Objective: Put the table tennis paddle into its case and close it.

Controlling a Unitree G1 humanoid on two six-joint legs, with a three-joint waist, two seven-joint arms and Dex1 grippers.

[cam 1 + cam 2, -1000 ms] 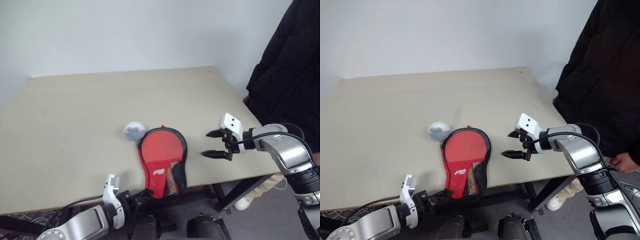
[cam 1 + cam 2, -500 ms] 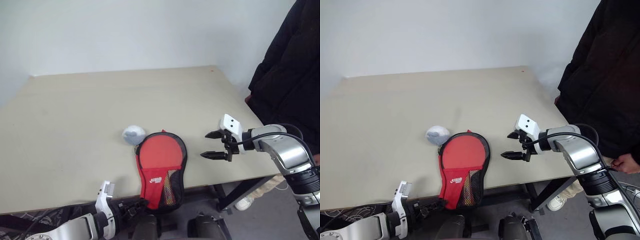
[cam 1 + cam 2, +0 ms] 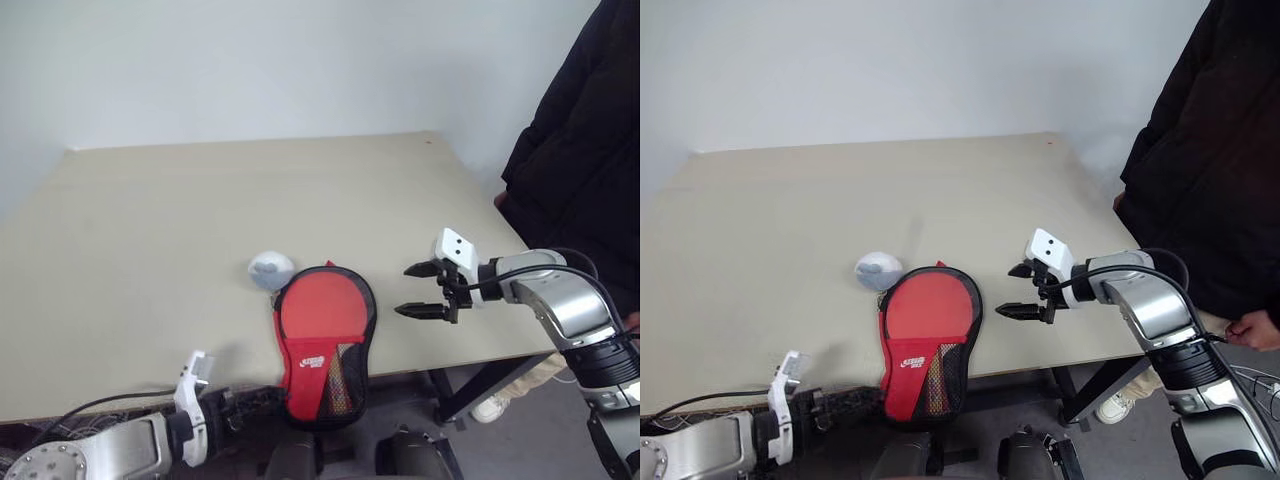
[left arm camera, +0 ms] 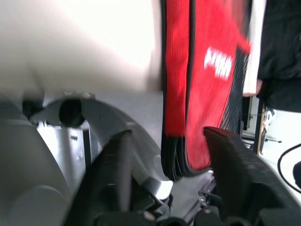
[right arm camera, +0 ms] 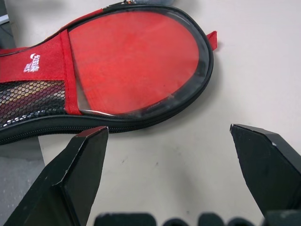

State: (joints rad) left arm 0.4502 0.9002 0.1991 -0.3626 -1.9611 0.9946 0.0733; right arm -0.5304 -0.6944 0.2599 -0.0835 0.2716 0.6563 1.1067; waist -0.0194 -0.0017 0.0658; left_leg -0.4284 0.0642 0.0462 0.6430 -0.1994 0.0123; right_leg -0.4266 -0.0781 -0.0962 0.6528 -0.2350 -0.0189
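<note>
Case (image 3: 323,340) and table tennis paddle (image 5: 134,59) are found together at the near edge of the table (image 3: 150,220): the red face is seen through the clear window, and the handle end of the cover overhangs the edge. From the right wrist view the zip looks drawn shut along the visible side, though its end cannot be made out. The left gripper (image 4: 167,155) is seen below the table edge, its 2 fingers parted on either side of the hanging end without clamping it. The right gripper (image 3: 420,290) is held spread wide and empty, just beside the case. A small pale lump (image 3: 269,269) sits touching the round end. If closure needs checking, the overhanging end should be steadied, not tugged, so the case is not dragged off the edge.
</note>
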